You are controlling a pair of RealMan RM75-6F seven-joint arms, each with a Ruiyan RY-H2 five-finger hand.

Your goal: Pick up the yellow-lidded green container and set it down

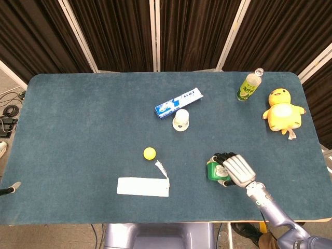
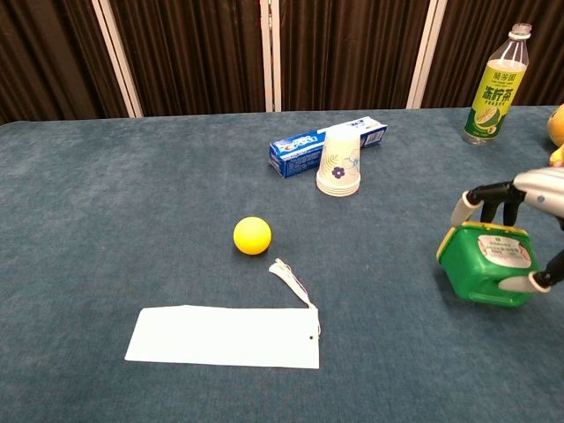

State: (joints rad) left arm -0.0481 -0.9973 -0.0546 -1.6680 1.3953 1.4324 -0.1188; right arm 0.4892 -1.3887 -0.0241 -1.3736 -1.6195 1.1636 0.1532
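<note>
The green container (image 1: 213, 170) with its yellow lid sits near the table's front right, and in the chest view the green container (image 2: 483, 266) lies with its labelled side up and its lid at the far side. My right hand (image 1: 237, 169) lies over it from the right. In the chest view my right hand (image 2: 534, 187) has its fingers (image 2: 460, 208) curled over the container's far edge and its thumb on the near side, gripping it. Of my left hand only a dark fingertip (image 1: 11, 189) with a pale end shows at the head view's left edge.
An upside-down paper cup (image 1: 181, 120) and a toothpaste box (image 1: 179, 102) lie mid-table. A yellow ball (image 1: 149, 152) and a white paper strip (image 1: 143, 187) are to the container's left. A green bottle (image 1: 249, 85) and a yellow duck plush (image 1: 283, 110) stand at the back right.
</note>
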